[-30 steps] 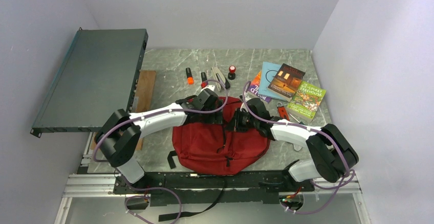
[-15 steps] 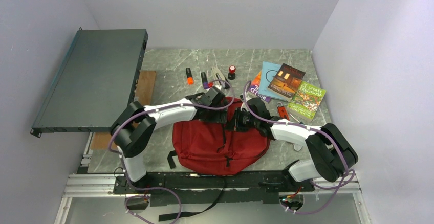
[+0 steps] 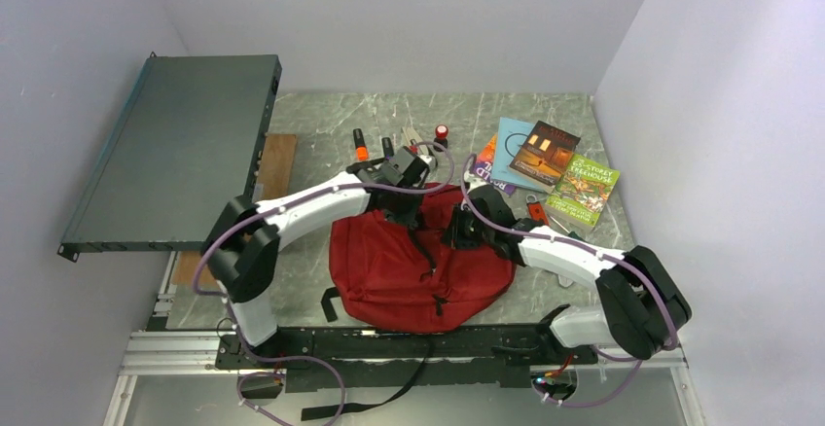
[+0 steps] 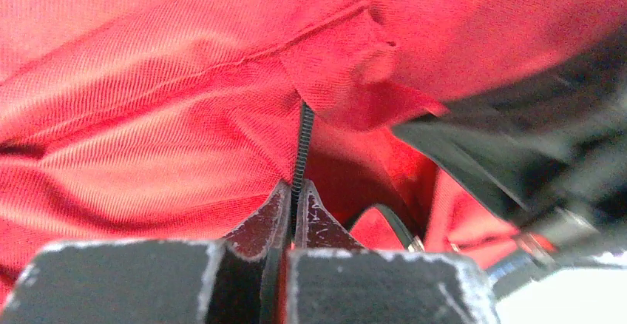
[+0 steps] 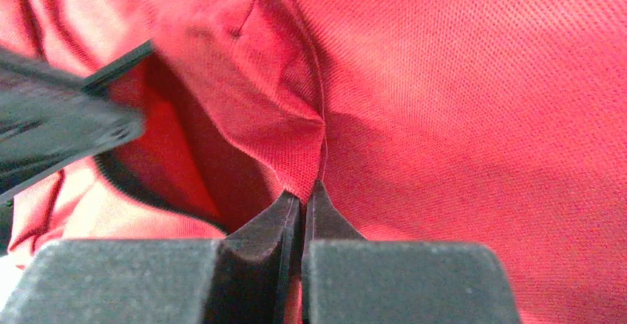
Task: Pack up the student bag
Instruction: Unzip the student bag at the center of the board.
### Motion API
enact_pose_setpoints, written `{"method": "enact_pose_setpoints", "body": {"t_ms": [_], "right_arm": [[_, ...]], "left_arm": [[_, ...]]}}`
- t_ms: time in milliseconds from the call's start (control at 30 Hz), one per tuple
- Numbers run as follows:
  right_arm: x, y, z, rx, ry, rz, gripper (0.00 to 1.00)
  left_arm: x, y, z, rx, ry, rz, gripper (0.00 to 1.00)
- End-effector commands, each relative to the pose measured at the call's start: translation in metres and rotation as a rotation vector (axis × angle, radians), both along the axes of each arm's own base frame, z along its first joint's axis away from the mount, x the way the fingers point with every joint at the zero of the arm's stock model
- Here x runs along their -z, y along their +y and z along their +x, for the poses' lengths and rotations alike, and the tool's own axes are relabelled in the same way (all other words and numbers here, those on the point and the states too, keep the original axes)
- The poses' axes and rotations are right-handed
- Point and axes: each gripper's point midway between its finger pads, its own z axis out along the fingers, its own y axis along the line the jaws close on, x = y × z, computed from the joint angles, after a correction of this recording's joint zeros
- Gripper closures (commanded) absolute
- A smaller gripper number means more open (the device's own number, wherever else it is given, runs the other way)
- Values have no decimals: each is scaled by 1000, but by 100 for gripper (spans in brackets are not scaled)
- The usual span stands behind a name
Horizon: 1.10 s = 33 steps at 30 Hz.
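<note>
The student bag [image 3: 389, 270], a red backpack, lies flat in the middle of the table near the arms' bases. My left gripper [image 3: 409, 216] reaches onto its upper middle. In the left wrist view the left gripper [image 4: 296, 191] is shut on the black zipper strip [image 4: 302, 143] at the edge of the bag's opening, with red fabric [image 4: 148, 117] all around. My right gripper [image 3: 459, 233] sits just to the right on the bag's top. In the right wrist view it [image 5: 303, 191] is shut on a fold of the bag's red cloth [image 5: 296, 132].
Several books [image 3: 545, 152] lie at the back right, among them a green one [image 3: 584, 188]. Markers [image 3: 360, 144] and a small red-topped item [image 3: 442, 134] lie behind the bag. A grey metal panel [image 3: 175, 154] leans at the left, beside a wooden board [image 3: 277, 163]. A black strap [image 3: 370, 402] hangs off the front.
The left arm stayed over the bag's top and its gripper went from open to shut on the zipper edge. The right gripper kept its hold and shifted slightly.
</note>
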Motion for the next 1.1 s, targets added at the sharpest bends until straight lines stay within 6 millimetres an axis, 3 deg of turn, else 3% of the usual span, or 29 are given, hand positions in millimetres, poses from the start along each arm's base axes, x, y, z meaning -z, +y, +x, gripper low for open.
{"method": "enact_pose_setpoints", "body": {"t_ms": [0,133,267,333,633,800,933,1067], "right_arm": [[-26,16,20,-45,-115,62,100],[-26,30,14,-76,-101,166,100],[-35,37,9,-87,-110,234,100],[-43,40,7,-94,-114,273,100],[-68,42,3,-100,-139,323,100],[-61,38,3,-87,-134,295,100],[-53,35,1,-55,-113,310,100],[-47,30,2,-16,-105,294,100]], "left_arm": [[-53,-11,-44,228,71,-231,100],[-59,-3,-43,156,122,-259,100],[-49,18,-29,-41,87,-157,82],[-44,24,-24,-119,60,-121,66],[-39,15,-24,-227,-58,102,22],[-28,6,-23,-254,-102,112,7],[-11,7,-22,-243,-92,162,16],[0,22,-26,-223,-100,216,43]]}}
